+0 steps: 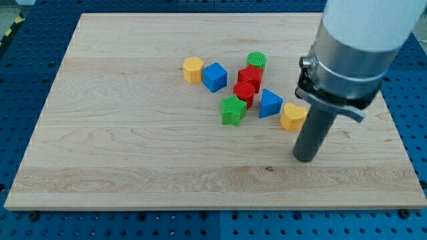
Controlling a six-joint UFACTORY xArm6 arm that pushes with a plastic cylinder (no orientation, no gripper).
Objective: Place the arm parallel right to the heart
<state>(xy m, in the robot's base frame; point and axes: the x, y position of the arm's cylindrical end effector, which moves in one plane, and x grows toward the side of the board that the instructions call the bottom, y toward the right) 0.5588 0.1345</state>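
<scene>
A yellow heart block (pixel 292 116) lies right of the middle of the wooden board (pixel 133 153). My tip (pixel 305 159) rests on the board just below and slightly right of the heart, and the dark rod rises past the heart's right edge, hiding part of it. Left of the heart are a blue triangle (pixel 269 103), a red block (pixel 244 93), another red block (pixel 250 77), a green star (pixel 233 110), a green cylinder (pixel 256 61), a blue cube (pixel 215 77) and a yellow hexagon (pixel 193 69).
The arm's large white and grey body (pixel 353 47) fills the view's top right and hides the board there. The board's right edge (pixel 399 140) is well away from the tip. A blue perforated table (pixel 27 80) surrounds the board.
</scene>
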